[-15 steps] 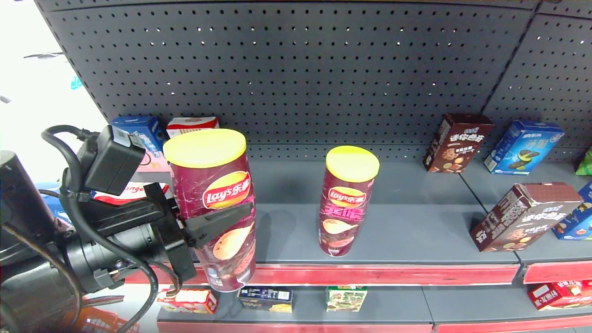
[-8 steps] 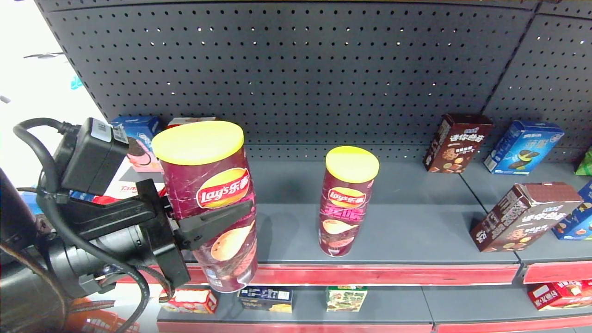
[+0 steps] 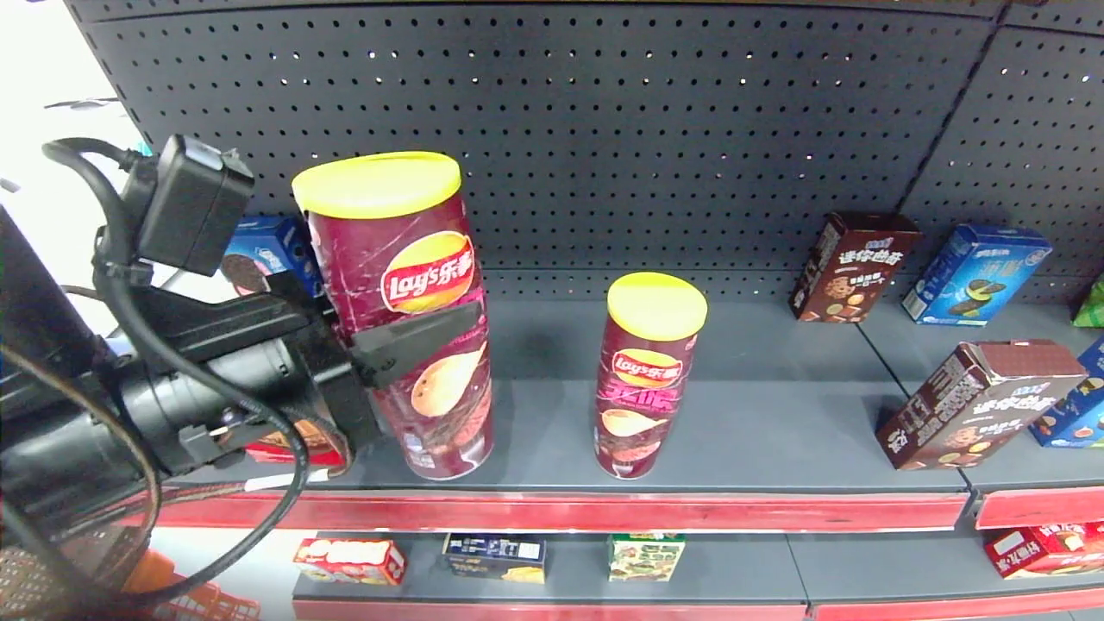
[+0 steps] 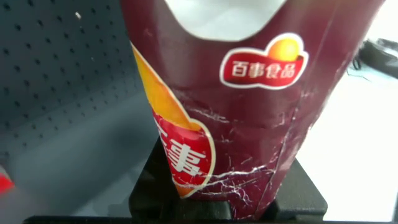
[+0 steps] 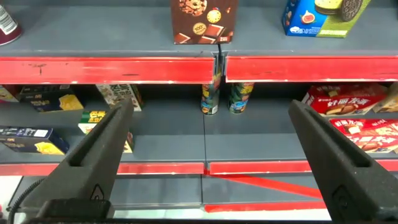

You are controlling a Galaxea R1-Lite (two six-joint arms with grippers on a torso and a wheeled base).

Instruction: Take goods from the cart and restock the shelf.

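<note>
Chip can is clamped in my left hand, gripped around mid-height with its yellow lid up. I judge that grip is chosen so the can goes down on its base without tipping. It hangs upright over the front left part of the shelf, well to the left of the second can, which stands upright near the red front lip. That spacing reads to me as lining the two up in a row along the front.

From the head view the held can's base looks clear above the shelf board, but I cannot tell exactly how far above. The left wrist view is no help, since the can crowds it and the base is cut off. One finger crosses the can's front; the other is hidden behind it. A blue box at the back of the shelf is partly covered by the arm.

My right hand is spread wide and holds nothing, low down and facing the lower shelves. Further right a brown box stands upright, well apart from the cans.
</note>
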